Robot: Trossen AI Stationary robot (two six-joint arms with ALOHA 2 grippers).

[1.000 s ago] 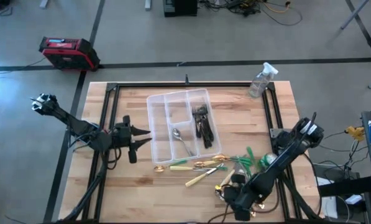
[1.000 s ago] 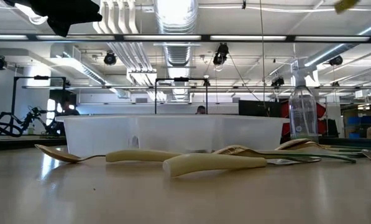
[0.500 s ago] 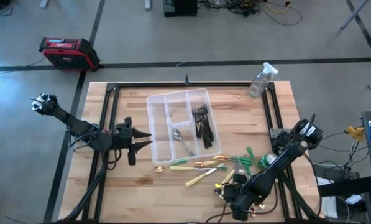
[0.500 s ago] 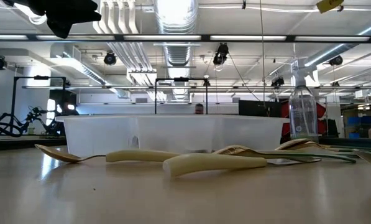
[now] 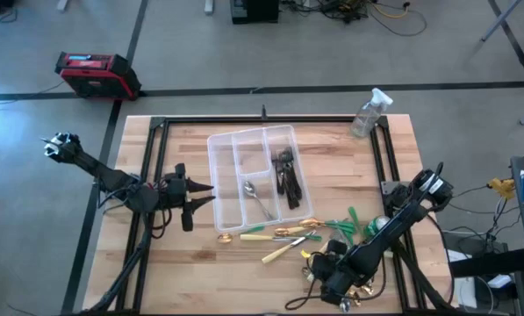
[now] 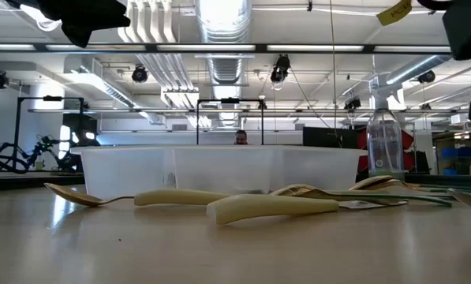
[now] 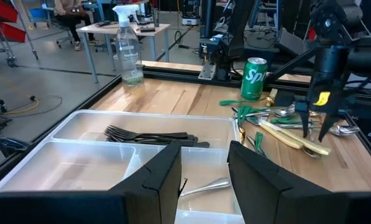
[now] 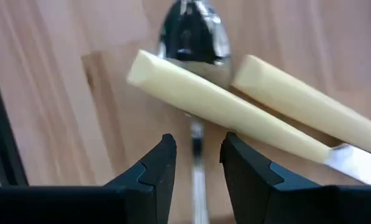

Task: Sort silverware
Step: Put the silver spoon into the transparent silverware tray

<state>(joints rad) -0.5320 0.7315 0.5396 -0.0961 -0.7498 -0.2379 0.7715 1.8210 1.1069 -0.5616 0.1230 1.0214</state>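
**A:** Wood counter (image 5: pixel 191 263) seen from above. Clear tray (image 5: pixel 216 184) sits mid-counter, w/ loose silverware (image 5: pixel 292 235) scattered just in front of it, nearer the R arm. What does the overhead view miss?

**B:** Grip detail. In the L wrist view the right end effector (image 7: pixel 316 134) hangs over the loose pile, jaws apart, holding nothing. In the R wrist view its fingers (image 8: pixel 154 171) straddle the stem of a shiny spoon (image 8: pixel 191 34), which lies under one of two cream handles (image 8: pixel 204 102).

**A:** And the L arm?

**B:** The left end effector (image 5: pixel 200 195) waits just beside the tray's L wall, facing it. Jaws are open, nothing btwn them.

**A:** Counts?

**B:** In the tray: one silver spoon (image 5: pixel 260 200) in the middle section. A bunch of dark forks (image 5: pixel 285 175) is in the R section, exact no. unclear. Also one spray bottle (image 7: pixel 128 53) at the far corner, and one green can (image 7: pixel 255 79) next to the pile. A few green-handled pieces (image 7: pixel 247 102) lie there too, no. unclear.

**A:** Low view?

**B:** Only it shows the pieces side-on: several gold spoons (image 6: pixel 85 196) and two cream handles lying flat in front of the tray wall.
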